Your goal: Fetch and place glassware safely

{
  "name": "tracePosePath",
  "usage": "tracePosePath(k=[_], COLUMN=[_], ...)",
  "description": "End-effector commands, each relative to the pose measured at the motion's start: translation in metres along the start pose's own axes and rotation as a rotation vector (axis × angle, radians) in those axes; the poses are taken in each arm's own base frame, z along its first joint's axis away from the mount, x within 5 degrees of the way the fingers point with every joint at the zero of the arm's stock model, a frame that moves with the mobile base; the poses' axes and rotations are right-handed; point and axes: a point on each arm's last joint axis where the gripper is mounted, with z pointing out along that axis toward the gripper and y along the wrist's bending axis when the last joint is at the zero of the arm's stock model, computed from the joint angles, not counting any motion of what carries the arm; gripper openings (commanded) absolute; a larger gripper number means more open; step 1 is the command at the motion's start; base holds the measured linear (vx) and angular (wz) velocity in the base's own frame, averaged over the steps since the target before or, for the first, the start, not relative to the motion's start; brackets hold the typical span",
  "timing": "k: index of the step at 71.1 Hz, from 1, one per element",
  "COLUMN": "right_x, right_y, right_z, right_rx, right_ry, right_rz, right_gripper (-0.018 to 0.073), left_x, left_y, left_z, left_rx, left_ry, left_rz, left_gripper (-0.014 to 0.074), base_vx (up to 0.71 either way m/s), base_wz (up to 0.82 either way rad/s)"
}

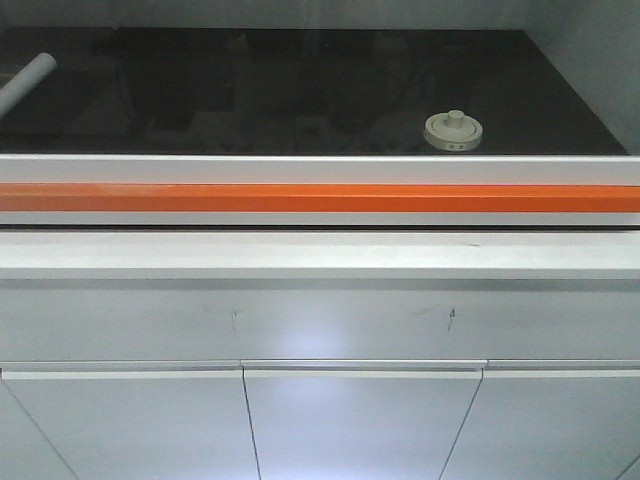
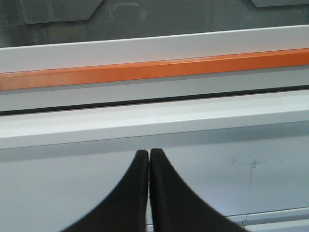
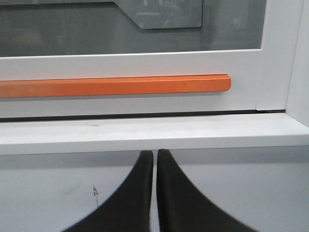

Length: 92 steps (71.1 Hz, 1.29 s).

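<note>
Upper right, on dark glossy tabletop (image 1: 300,90), stands small clear glass jar with cream-white knobbed lid (image 1: 452,131); left hand (image 2: 148,154) and right hand (image 3: 155,154) pinched closed, holding nothing.

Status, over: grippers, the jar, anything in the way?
Left gripper shut, empty; right gripper shut, empty. Lidded glass jar behind the sash, right side, untouched. Sash down, its orange handle facing both grippers.
</note>
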Motion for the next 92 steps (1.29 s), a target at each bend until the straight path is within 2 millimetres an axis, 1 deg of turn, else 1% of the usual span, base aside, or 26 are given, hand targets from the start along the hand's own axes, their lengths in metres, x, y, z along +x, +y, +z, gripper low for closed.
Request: tracePosePath(k=[1,84,92], right_x=[-0.001,-0.0033,-0.0055], right_y=[-0.0006,-0.0007,-0.0009], right_z=[-0.0003,-0.0005,-0.0007], right_rx=[0.008,0.009,0.012], right_ry=[-0.068,-0.09,-0.114], right_rz=[-0.013,-0.012,-0.012], right_gripper=[-0.0003,-0.0003,-0.0003], left_x=[0.0022,0.0017,-0.0026], left_y=[0.0001,0.0001,0.0002], left_z=[0.0006,0.0005,0.0002], left_rx=[0.001,0.001,0.001], left_ry=[-0.054,-0.06,-0.108], left_rz=[-0.014,-0.016,-0.036], left_gripper=[-0.0007,-0.0007,-0.0007], base_vx=[0.0,0.0,0.0], base_wz=[0.0,0.0,0.0])
